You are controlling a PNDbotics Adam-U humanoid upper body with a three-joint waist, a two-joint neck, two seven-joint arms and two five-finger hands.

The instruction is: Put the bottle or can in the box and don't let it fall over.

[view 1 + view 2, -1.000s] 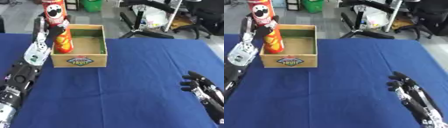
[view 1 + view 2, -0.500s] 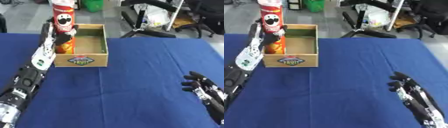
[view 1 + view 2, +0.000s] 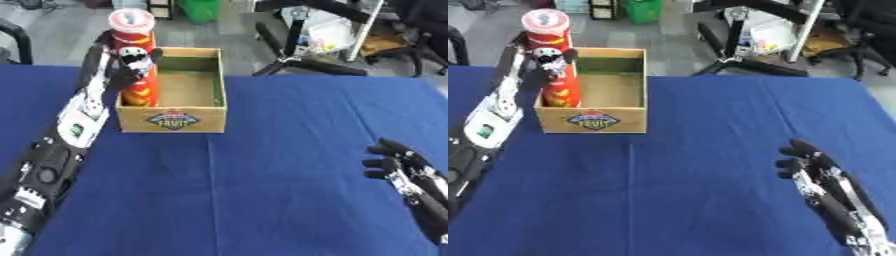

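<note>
A tall red crisp can (image 3: 136,60) with a pale lid stands upright inside the left part of a wooden box (image 3: 175,120) at the back left of the blue table. My left hand (image 3: 112,62) reaches from the lower left and is curled round the can's upper half. The box bears a round "fruit" label on its front wall. Down at the right edge rests my right hand (image 3: 395,159), fingers relaxed and holding nothing.
The blue cloth table (image 3: 262,190) fills most of the view. Beyond its far edge are black chair bases and stands (image 3: 306,60), a green bin (image 3: 199,9) and a grey floor.
The can, held by my left hand, has come lower into the box's left side. The view has shifted a little. The right hand has stayed put.
</note>
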